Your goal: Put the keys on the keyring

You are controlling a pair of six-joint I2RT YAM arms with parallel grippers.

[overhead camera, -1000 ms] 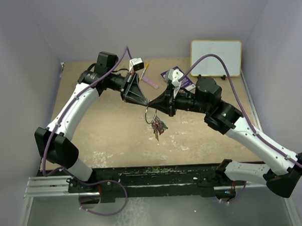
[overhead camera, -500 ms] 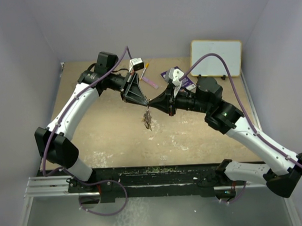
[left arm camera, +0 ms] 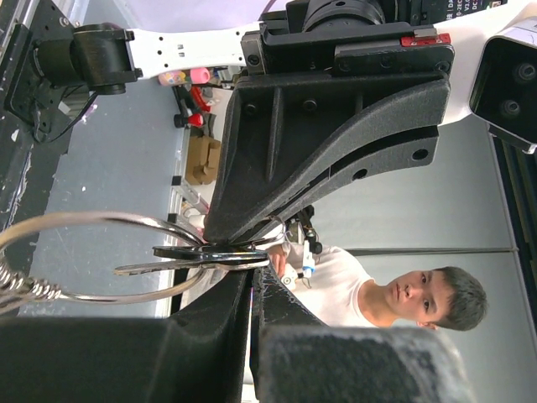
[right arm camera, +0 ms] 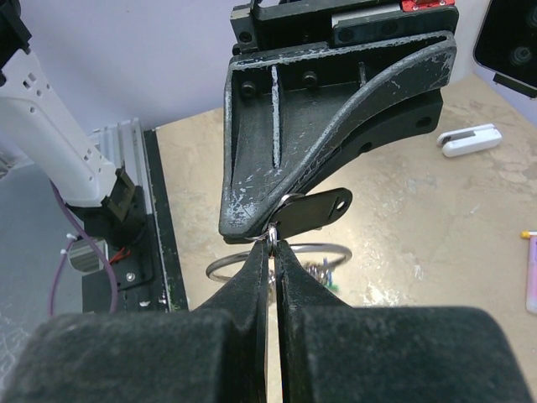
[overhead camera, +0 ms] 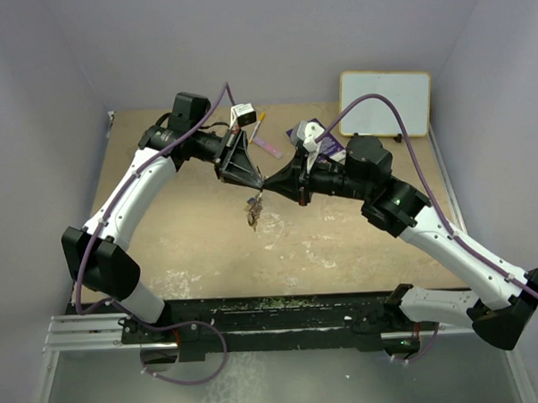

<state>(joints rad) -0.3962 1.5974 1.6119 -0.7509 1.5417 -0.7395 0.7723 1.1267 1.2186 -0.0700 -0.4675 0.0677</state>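
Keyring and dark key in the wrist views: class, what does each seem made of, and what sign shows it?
The keyring looks like polished metal wire: thin, silvery, with bright glints. The key looks like flat metal with a dark matte finish and a punched hole, though a plastic tag cannot be ruled out.

Thin silvery keyring (left arm camera: 101,217) hangs in the air, bunched keys (overhead camera: 252,216) dangling beneath.

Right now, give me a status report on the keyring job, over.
Left pincer shut on a key. Right pincer shut on the keyring, tip to tip. Other keys dangling below. Nothing blocking the tips.
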